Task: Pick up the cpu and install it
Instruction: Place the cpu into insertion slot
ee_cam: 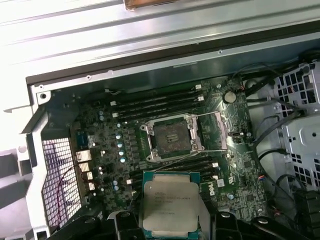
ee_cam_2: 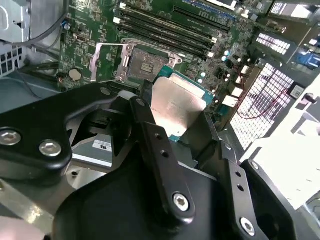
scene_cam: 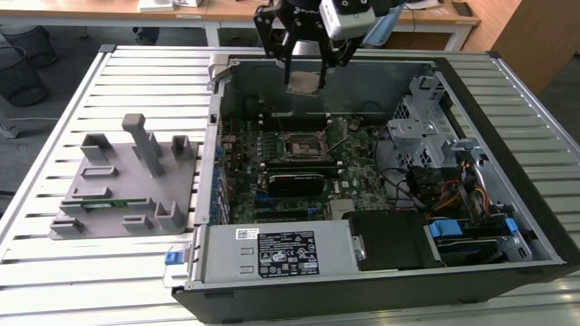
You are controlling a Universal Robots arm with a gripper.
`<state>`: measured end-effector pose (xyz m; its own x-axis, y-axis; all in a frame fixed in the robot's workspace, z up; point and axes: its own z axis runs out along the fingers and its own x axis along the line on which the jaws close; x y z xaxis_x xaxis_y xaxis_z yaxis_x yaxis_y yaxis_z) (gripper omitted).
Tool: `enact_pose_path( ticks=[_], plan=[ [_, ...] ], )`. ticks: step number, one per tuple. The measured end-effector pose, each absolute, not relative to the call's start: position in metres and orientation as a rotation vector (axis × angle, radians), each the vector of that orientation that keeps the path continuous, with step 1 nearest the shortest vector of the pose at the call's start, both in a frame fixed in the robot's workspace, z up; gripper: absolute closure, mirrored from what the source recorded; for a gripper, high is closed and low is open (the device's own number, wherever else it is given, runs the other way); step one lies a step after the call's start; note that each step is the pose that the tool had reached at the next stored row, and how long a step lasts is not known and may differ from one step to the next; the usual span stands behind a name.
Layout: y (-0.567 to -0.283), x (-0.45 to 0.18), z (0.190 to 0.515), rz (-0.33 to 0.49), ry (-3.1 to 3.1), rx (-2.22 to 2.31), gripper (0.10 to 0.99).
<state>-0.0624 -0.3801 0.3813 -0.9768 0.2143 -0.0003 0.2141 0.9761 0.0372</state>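
My gripper (scene_cam: 305,76) hangs over the far side of the open computer case (scene_cam: 534,224), shut on the cpu (scene_cam: 303,83). The cpu is a square chip with a silvery top plate, tilted and held by its edges between the black fingers (ee_cam_2: 150,130). In both wrist views the cpu (ee_cam_2: 177,107) (ee_cam: 170,205) is in the air, short of the motherboard socket (ee_cam_2: 145,65) (ee_cam: 172,137). The socket (scene_cam: 303,145) lies open, its metal frame lifted and its dark contact field bare.
A grey holder block (scene_cam: 127,183) with a green memory stick (scene_cam: 100,202) stands on the slatted table at the exterior view's left. Inside the case are memory slots (ee_cam: 155,102), a power supply (scene_cam: 272,251), a metal drive cage (scene_cam: 422,122) and loose cables (scene_cam: 453,197).
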Motion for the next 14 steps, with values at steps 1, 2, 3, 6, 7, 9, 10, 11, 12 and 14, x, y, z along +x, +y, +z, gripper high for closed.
enact_pose_path(
  ticks=[1,2,3,6,7,9,10,11,12,14],
  plan=[
    [-0.38,-0.0624,0.3812,0.058,3.116,0.357,0.557],
    [-0.3799,-0.0624,0.3811,0.058,3.114,0.377,0.557],
    [-0.3797,-0.0624,0.3811,0.058,3.111,0.398,0.557],
    [-0.3792,-0.0624,0.3809,0.057,3.102,0.455,0.557],
    [-0.3791,-0.0624,0.3808,0.057,3.099,0.476,0.557],
    [-0.3788,-0.0624,0.3807,0.057,3.092,0.516,0.557],
    [-0.3787,-0.0624,0.3807,0.057,3.088,0.535,0.557],
    [-0.3786,-0.0624,0.3806,0.057,3.084,0.556,0.557],
    [-0.3786,-0.0624,0.3806,0.057,3.08,0.577,0.557],
    [-0.3784,-0.0624,0.3805,0.056,3.07,0.621,0.557]
  ],
)
